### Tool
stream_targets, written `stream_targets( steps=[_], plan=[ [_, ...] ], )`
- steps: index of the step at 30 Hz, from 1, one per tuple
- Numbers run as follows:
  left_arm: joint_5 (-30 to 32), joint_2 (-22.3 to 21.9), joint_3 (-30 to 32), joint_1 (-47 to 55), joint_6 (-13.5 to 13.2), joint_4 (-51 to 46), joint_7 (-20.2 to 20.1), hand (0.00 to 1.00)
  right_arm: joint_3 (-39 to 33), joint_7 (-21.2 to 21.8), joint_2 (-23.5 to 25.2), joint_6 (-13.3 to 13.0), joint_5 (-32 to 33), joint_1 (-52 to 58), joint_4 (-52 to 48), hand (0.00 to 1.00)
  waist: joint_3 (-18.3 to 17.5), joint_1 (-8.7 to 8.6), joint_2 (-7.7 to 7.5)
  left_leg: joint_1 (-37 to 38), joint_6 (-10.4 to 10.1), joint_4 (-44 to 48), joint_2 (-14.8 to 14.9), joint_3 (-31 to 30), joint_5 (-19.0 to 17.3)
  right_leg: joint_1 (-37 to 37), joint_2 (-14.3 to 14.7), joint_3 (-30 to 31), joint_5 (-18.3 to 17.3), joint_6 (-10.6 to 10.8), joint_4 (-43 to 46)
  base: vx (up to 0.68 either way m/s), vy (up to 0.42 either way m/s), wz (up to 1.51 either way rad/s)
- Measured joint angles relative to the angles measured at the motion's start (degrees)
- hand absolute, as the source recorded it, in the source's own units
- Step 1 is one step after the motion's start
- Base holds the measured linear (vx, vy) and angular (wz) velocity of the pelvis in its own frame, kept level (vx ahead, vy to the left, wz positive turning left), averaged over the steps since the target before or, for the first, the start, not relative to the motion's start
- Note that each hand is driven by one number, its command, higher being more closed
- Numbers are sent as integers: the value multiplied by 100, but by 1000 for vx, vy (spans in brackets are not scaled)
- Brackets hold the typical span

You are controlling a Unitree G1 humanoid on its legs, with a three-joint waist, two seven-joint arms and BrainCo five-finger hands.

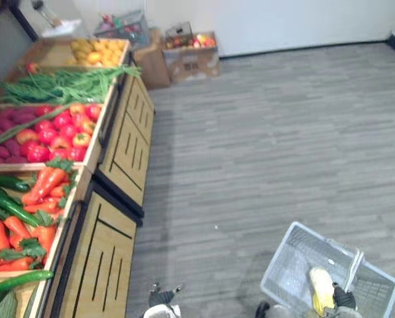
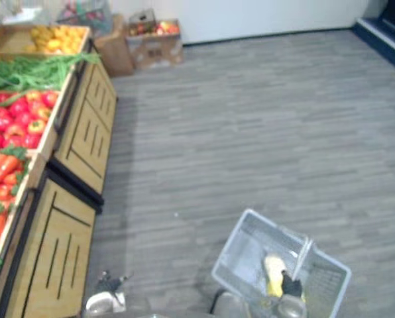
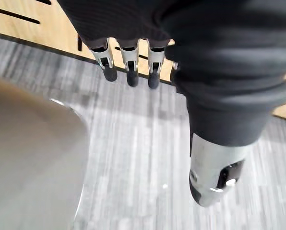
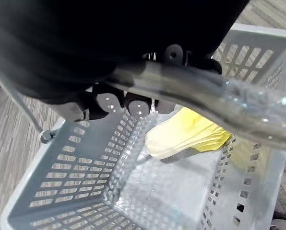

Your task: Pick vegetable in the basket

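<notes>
Now, your right robot hand [image 4: 133, 103] is curled round the basket [image 1: 287, 257] handle [image 4: 215, 93], a yellow vegetable [image 1: 321, 288] lying inside; the left robot hand [image 3: 129, 67] hangs straight-fingered. The carrots [image 1: 45, 189] look stiff and light: grip mid-body.

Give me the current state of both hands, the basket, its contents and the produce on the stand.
left hand: open, fingers straight, holding nothing.
right hand: shut on the basket handle.
basket: upright, handle raised.
yellow vegetable: lying inside the basket.
carrots: piled on the wooden stand, untouched.
cucumbers: lying beside the carrots, untouched.
</notes>
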Motion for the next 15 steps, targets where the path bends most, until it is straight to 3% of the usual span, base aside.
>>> stream_targets(
  steps=[2,4,6,7,8,9,11,13,15],
  plan=[
    [-72,4,5,-2,-3,-79,20,0,-5,-4,7,24,1,58,-3,100,3,70,-12,-474,92,-88,-36,340,-315,267,-23,-84,-118,96,-203,200,18,21],
    [-72,10,-27,-19,-38,-162,37,0,-57,-12,25,36,-2,83,11,100,19,121,-66,-728,170,-883,-198,870,-510,466,-126,-177,-171,205,-282,236,136,20],
    [-13,34,-175,6,-40,-185,102,0,-118,-19,36,38,-14,93,11,100,14,122,-92,-711,409,-2806,-609,1324,-261,687,-293,-243,-329,451,-328,308,236,14],
    [-10,27,-176,17,-39,-183,118,0,-117,-20,37,38,-21,108,13,100,8,129,-83,-644,408,-3371,-709,1345,-34,762,-305,-251,-360,518,-363,271,226,3],
    [21,42,-174,20,-41,-183,131,0,-100,-28,87,42,-31,149,38,100,0,181,-174,-499,923,-3826,-904,1422,393,894,-401,-223,-402,652,-397,371,213,16],
    [146,113,-181,27,-41,-191,141,0,1,-42,183,11,-31,169,41,100,-131,156,-346,-489,968,-3913,-1125,1450,351,933,-499,-217,-289,580,-563,444,246,22],
    [200,153,-148,8,-52,-270,150,0,111,-41,260,8,-33,174,49,100,-158,197,-500,-710,1138,-3609,-1193,1463,148,982,-539,-216,16,623,-795,365,176,31],
    [205,253,-172,-7,-43,-252,144,0,150,-43,292,6,-45,145,113,100,-161,195,-539,-715,1200,-3356,-1110,2053,109,1196,-600,-192,431,745,-935,301,222,39],
    [225,266,-181,36,-26,-199,153,0,232,-41,289,-1,-80,150,136,100,-267,252,-542,-514,1317,-3440,-1086,2630,30,1322,-610,-157,742,735,-950,226,214,25]
  ],
)
